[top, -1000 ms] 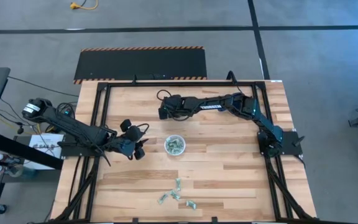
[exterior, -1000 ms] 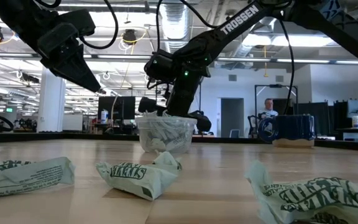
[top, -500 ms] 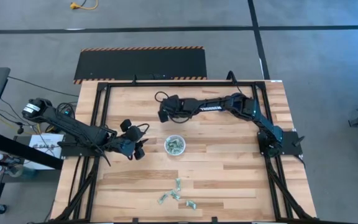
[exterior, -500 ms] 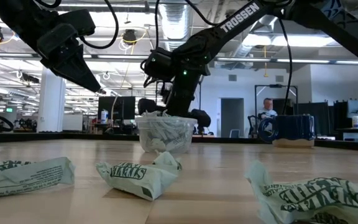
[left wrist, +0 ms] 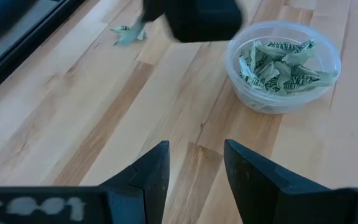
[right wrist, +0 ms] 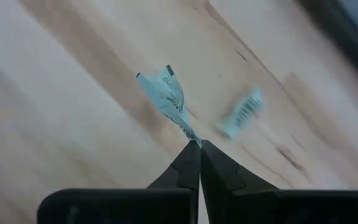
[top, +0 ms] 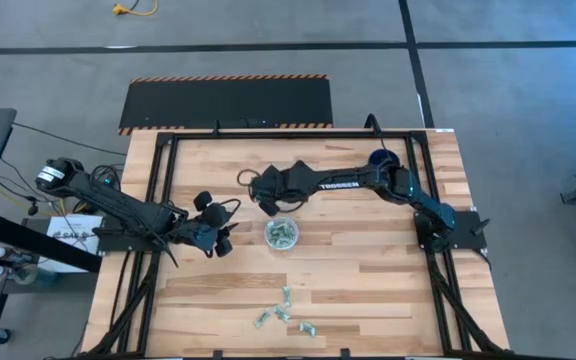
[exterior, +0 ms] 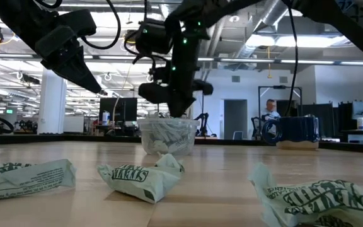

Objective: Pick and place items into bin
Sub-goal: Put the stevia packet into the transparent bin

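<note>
The right gripper (right wrist: 199, 144) pinches a wrapper (right wrist: 166, 96) by its tip, just above the cup (top: 281, 233); the left gripper (left wrist: 194, 163) waits beside it, fingers spread

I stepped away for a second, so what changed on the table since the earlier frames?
The right gripper has shut on a wrapper piece and lifted and turned, now just beside the cup's rim. The left gripper stayed open beside the cup; the cup and the loose pieces near the front edge did not move.
</note>
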You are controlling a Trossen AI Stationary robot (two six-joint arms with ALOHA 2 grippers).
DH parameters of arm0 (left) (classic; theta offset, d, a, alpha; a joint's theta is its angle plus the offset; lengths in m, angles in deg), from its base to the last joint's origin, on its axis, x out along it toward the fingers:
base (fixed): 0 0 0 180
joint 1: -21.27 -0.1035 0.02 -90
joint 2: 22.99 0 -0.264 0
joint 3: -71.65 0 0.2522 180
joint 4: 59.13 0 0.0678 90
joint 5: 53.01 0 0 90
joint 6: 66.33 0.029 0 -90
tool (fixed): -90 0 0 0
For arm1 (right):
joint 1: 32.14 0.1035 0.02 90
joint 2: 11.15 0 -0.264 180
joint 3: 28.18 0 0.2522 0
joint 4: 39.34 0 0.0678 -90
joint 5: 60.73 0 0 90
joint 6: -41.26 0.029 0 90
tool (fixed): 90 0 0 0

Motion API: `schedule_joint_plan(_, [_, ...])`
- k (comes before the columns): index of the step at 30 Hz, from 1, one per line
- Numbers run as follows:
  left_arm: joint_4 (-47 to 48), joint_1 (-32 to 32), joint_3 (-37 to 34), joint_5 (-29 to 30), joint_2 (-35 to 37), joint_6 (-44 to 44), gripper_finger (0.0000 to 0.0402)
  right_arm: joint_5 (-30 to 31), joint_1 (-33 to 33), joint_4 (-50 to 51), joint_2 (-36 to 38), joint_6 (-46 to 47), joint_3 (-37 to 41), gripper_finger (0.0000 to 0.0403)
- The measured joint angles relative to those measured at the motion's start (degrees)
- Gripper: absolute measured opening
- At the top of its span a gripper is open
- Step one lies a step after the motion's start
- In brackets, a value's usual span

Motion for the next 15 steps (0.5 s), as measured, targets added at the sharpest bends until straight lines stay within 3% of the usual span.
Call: schedule_joint_plan(15, [0.0, 0.0, 0.0, 0.3, 0.0, 0.0, 0.0144, 4.8, 11.3, 22.1, 0.0, -2.8, -8.7, 0.0])
